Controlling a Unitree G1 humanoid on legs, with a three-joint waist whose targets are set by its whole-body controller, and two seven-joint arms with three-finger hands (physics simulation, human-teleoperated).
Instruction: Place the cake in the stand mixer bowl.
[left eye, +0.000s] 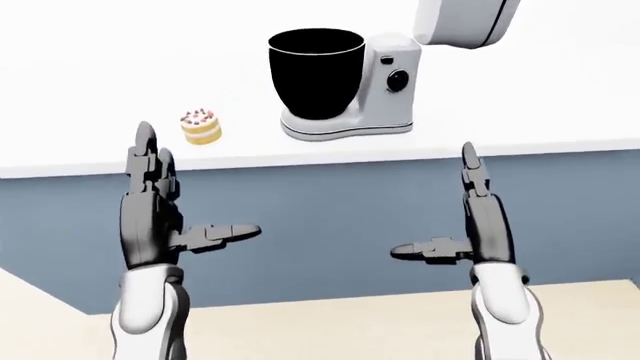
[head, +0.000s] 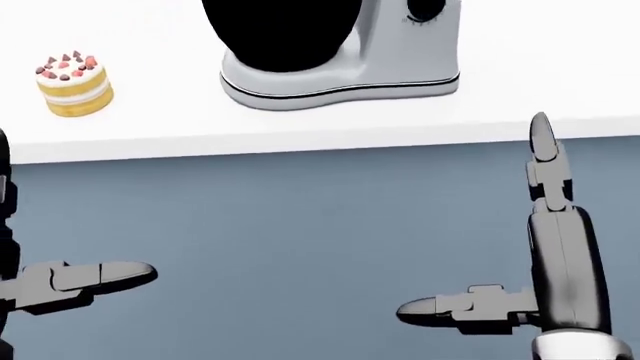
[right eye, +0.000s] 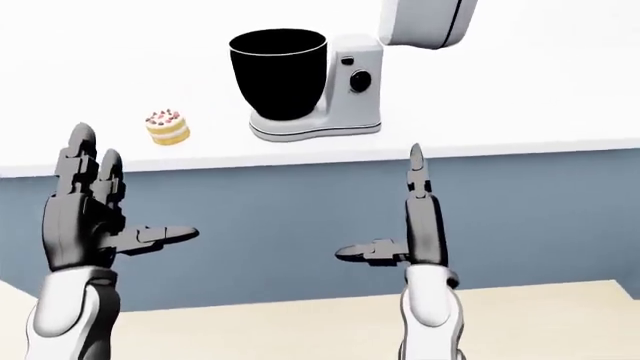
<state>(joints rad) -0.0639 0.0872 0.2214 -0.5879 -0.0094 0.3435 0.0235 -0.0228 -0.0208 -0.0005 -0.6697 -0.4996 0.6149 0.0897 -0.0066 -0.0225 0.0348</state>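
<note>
White counter (left eye: 80, 142) spans the upper frame, blue front below – the mixer (left eye: 385, 79) stands top centre, head tilted up, black bowl (left eye: 315, 71) empty; both hands, left (left eye: 150, 217) and right (left eye: 480, 225), hang spread wide, holding nothing – the cake (left eye: 201, 126) sits left of the bowl, apart

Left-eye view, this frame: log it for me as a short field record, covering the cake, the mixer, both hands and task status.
cake: upright on the white counter, left of the stand mixer, apart from it
stand mixer: head tilted up, black bowl open at the top and seated on the base
left hand: open, fingers pointing up, holding nothing, below the counter edge
right hand: open, fingers up, empty
task status: cake not yet grasped
</note>
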